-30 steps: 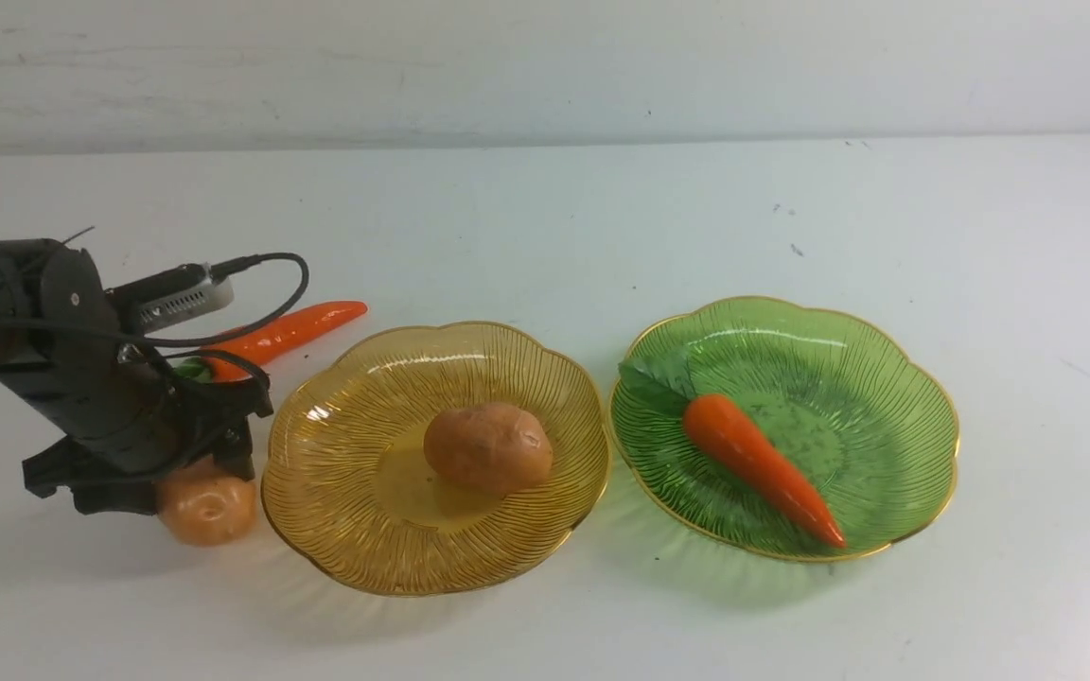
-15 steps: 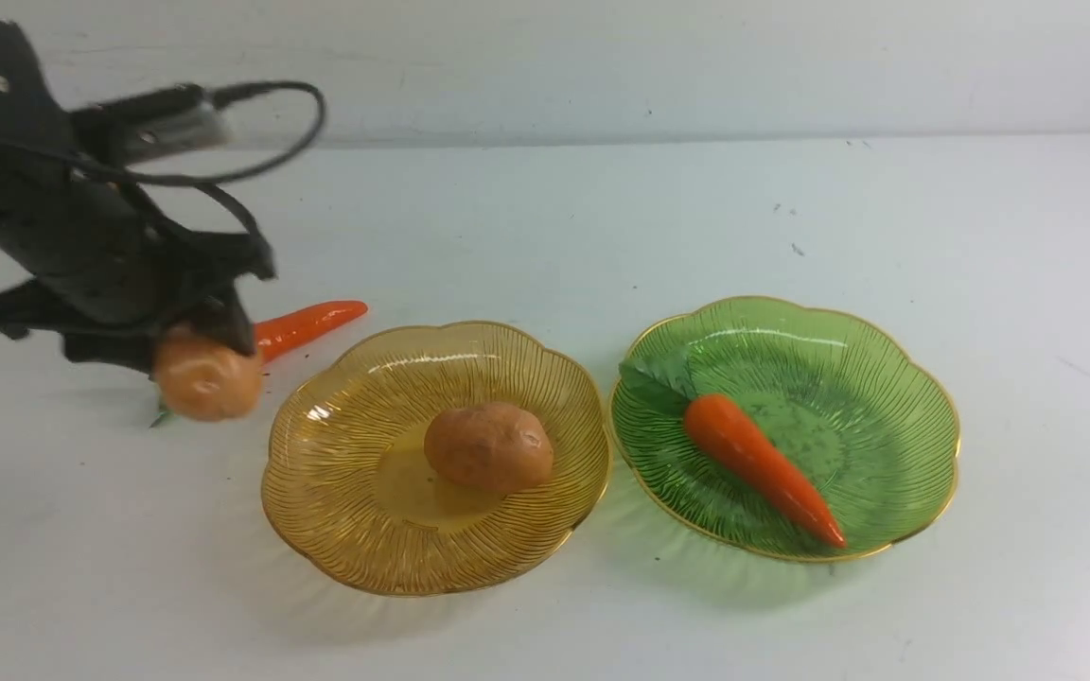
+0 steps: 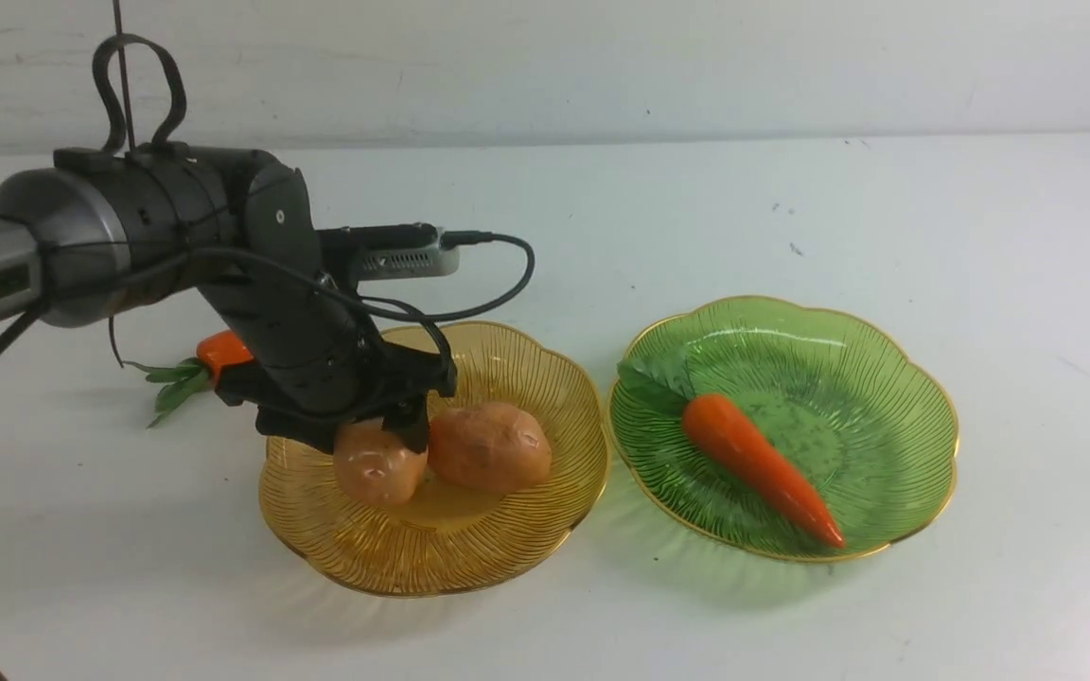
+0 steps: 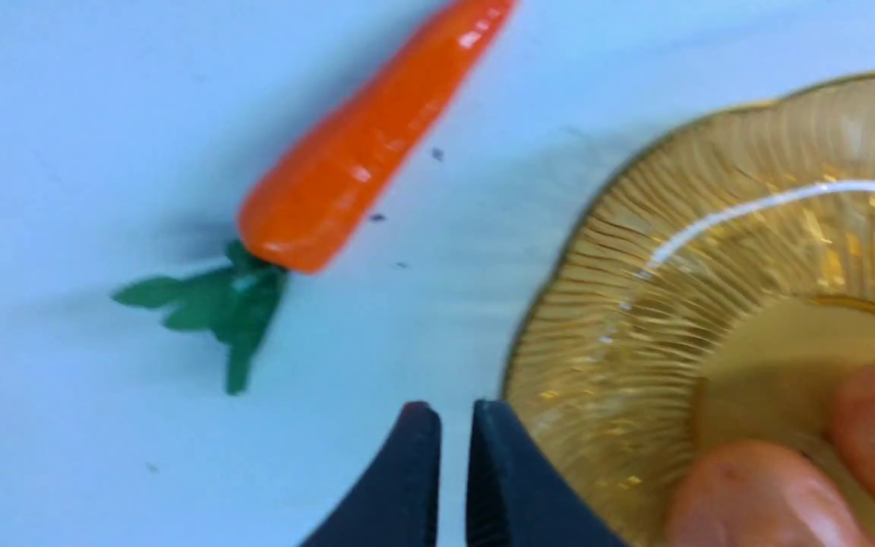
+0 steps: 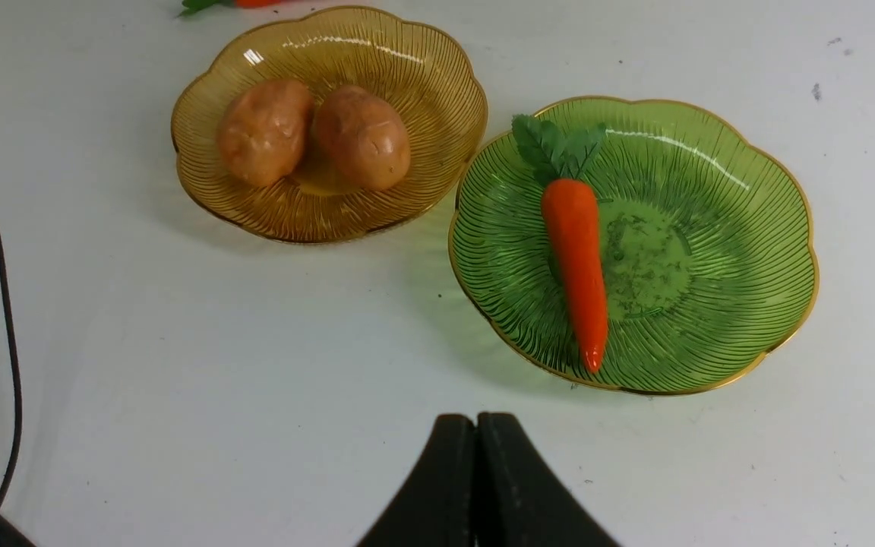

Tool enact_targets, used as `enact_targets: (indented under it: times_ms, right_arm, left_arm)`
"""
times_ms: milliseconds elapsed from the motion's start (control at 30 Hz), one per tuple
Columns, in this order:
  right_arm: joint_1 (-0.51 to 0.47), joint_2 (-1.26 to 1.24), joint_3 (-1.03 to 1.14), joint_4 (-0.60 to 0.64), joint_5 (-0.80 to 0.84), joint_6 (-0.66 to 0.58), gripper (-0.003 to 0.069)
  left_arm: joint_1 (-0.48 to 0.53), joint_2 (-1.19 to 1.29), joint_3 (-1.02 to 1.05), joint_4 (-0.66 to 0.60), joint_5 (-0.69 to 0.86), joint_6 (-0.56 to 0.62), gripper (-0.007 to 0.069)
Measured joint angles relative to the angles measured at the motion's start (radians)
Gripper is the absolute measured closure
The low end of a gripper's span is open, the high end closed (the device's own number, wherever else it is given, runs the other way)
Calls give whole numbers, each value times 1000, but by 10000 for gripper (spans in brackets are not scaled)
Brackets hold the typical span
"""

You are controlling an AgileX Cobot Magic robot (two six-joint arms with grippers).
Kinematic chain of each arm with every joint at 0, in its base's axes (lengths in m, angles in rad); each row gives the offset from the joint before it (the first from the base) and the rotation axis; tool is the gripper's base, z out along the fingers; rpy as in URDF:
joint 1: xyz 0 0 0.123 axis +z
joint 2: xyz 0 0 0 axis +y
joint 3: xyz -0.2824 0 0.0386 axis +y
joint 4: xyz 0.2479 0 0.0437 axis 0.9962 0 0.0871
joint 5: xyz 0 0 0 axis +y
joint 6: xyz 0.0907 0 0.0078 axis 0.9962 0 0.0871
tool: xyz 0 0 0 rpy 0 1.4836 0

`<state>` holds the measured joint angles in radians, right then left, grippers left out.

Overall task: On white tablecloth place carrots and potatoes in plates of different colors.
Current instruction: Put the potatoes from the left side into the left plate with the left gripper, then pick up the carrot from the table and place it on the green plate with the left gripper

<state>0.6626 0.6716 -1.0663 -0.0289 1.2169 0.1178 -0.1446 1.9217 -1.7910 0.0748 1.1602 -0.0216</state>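
My left gripper [image 3: 365, 430] has let go of a tan potato [image 3: 377, 465] in the left half of the amber plate [image 3: 526, 364]. The released potato touches or nearly touches a second potato [image 3: 490, 446] lying in the plate's middle. One carrot [image 3: 758, 468] lies in the green plate [image 3: 895, 378]. The other carrot [image 3: 221, 348] lies on the white tablecloth [image 3: 602, 218] behind my left arm, mostly hidden; it shows whole in the left wrist view [image 4: 361, 152]. My right gripper [image 5: 475, 425] is shut and empty over bare cloth in front of the green plate [image 5: 756, 228].
The two plates stand side by side, almost touching. A black cable [image 3: 498, 284] loops from my left wrist camera over the amber plate's far rim. The table's back edge meets a pale wall [image 3: 545, 66].
My left gripper has lifted the potato off the cloth left of the amber plate, carried it right and lowered it into that plate beside the other potato. Everything else is unmoved.
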Motion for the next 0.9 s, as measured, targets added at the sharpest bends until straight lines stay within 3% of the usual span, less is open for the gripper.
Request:
enact_targets:
  times_ms: [100,200,300,467,633,800,900]
  right_arm:
    - [0,0,0,0,0,0,674]
    - [0,0,0,0,0,0,674]
    - [0,0,0,0,0,0,674]
    - [0,0,0,0,0,0,674]
    - [0,0,0,0,0,1,674]
    - [0,0,0,0,0,5,674]
    - [0,0,0,0,-3,34,674]
  left_arm:
    - [73,111,-94,-75,44,208,617]
    - [85,193,-143,-96,53,315,580]
    - [85,244,-174,-102,-12,359,477]
    - [85,304,-183,-55,-146,372,223]
    - [85,371,-183,-21,-170,372,111]
    - [85,425,-183,-18,-173,375,105]
    - [85,438,-186,-16,-173,375,217]
